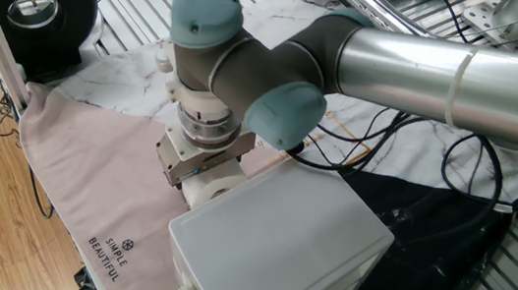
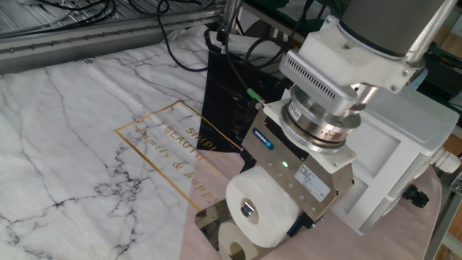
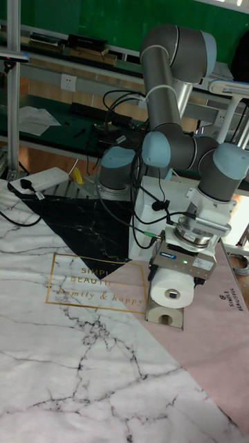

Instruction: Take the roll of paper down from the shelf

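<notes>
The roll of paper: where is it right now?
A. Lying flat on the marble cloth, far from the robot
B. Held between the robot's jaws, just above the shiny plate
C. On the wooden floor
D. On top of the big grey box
B: the roll of paper sits gripped in the gripper, over the shiny shelf that mirrors it.

White roll, chrome plate, marble and pink cloth

The soft white toilet-paper roll (image 2: 258, 211) shows a small grey core; at its 6 o'clock the mirror-shiny chrome metal plate (image 2: 211, 222) reflects it. The white marble-print cloth (image 2: 65, 137) carries grey veins and gold lettering, with a black triangular patch (image 3: 86, 225) and a dusty-pink patch (image 1: 85, 188) printed with dark lettering.
</notes>
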